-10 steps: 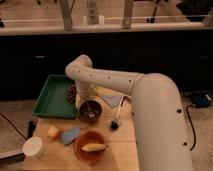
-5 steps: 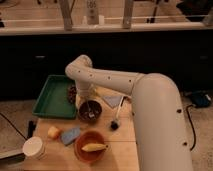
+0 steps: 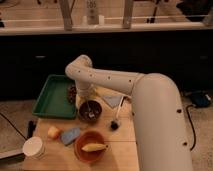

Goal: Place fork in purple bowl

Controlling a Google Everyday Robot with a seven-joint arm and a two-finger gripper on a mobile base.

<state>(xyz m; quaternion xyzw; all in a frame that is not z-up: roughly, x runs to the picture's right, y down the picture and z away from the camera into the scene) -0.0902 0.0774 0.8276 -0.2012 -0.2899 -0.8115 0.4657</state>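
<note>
The purple bowl (image 3: 90, 111) sits on the wooden table, just right of the green tray. A thin pale sliver that looks like the fork (image 3: 90, 112) lies inside it, reaching down from the far rim. My gripper (image 3: 84, 102) hangs at the end of the white arm, directly over the bowl's far left rim. It appears open and I see nothing held in it. Its fingertips are partly hidden by the wrist.
A green tray (image 3: 52, 99) lies at the left with a brown object (image 3: 72, 93) at its right edge. In front stand an orange bowl (image 3: 90, 146) holding something yellow, a blue sponge (image 3: 70, 135), a yellow piece (image 3: 53, 132) and a white cup (image 3: 34, 148). A stick with a dark round end (image 3: 115, 123) lies to the right.
</note>
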